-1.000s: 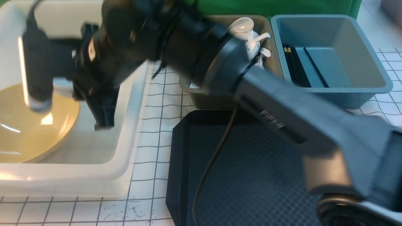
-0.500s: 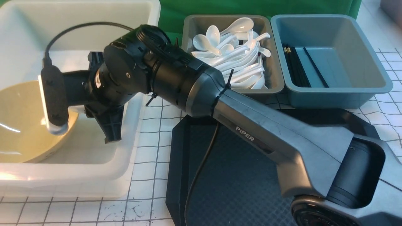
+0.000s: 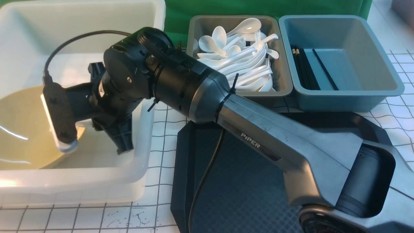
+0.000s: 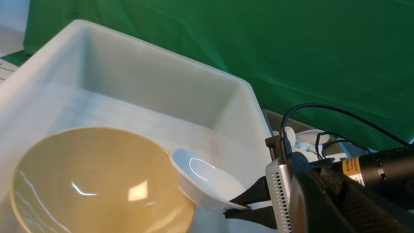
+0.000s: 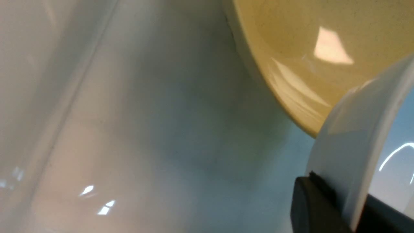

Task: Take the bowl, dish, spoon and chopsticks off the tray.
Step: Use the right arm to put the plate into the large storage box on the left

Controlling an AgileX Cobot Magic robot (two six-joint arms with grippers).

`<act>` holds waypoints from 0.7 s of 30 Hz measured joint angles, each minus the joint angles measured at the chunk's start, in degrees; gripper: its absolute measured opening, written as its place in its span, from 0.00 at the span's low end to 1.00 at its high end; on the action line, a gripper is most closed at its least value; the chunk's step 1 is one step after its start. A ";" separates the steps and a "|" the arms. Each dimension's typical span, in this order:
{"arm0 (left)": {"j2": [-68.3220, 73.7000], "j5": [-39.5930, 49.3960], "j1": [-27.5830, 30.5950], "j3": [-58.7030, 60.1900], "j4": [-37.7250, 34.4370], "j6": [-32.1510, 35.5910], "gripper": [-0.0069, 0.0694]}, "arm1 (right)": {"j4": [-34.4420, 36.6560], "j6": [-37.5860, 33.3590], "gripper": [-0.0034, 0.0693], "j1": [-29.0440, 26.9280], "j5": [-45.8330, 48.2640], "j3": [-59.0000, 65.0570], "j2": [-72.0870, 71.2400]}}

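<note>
**Dish hanging over tub, tight against bowl**

Your right arm (image 3: 258,136) reaches across into the white tub (image 4: 145,81) at the left of the front view. Its jaws pinch the white dish (image 4: 207,181) by the rim. The dish is tilted, right beside the yellow bowl (image 4: 97,181); can't tell if they touch. The left jaws are out of shot and closed.

Risks:
- Release here and the dish likely lands on the bowl's rim, then chips or flips.
- The thin rim grip may slip.
</note>
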 joint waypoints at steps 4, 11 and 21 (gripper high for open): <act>0.00 0.00 0.00 0.00 0.00 0.14 0.09 | -0.81 3.75 0.12 0.57 -0.95 -0.15 0.01; 0.00 -0.24 0.00 0.00 -0.18 0.14 0.09 | -2.00 10.73 0.12 0.70 -3.91 -2.10 0.51; 0.00 -2.03 0.00 0.00 -1.68 0.14 0.09 | -8.23 21.27 0.12 -0.63 -4.89 -2.10 2.64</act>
